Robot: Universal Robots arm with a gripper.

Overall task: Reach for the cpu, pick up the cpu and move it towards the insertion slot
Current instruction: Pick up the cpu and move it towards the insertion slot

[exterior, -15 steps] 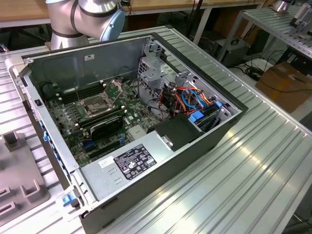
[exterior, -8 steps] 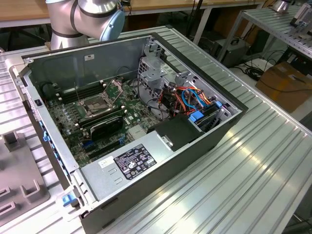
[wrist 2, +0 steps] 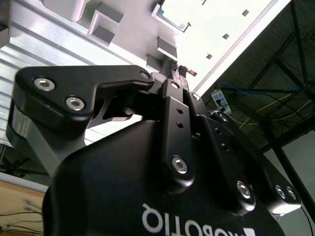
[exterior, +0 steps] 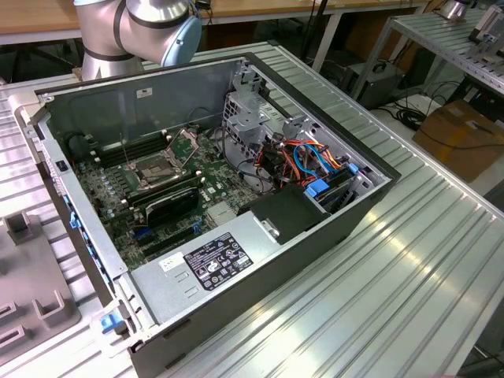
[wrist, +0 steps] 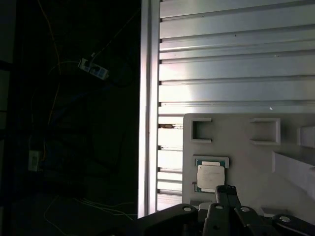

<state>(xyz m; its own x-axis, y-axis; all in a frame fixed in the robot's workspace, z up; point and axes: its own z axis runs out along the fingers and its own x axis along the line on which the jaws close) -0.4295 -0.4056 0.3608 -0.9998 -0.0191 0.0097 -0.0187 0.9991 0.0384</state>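
The cpu (wrist: 210, 177) lies flat, pale face up, in a square green-edged nest (wrist: 211, 158) on the grey plate (wrist: 246, 147). It sits close to the plate's edge, where the ribbed table (wrist: 221, 64) begins. Two low U-shaped brackets (wrist: 201, 131) stand on the plate just beyond the nest.

My gripper (wrist: 225, 189) hangs over the plate with its tips just beside the chip's edge; I cannot tell whether they touch it. In the second wrist view my fingers (wrist 2: 173, 66) are drawn narrow, the pads almost together, with nothing between them.

The slot (exterior: 157, 169) is a dark square in a shiny frame on the green board inside the open case (exterior: 142, 110). A black card (exterior: 169, 206) lies just on its near side. The case stands in the middle of the table, right beside the plate, which shows at the exterior view's near left. My arm (exterior: 134, 24) rises behind the case's far wall, towards the exterior view's left.
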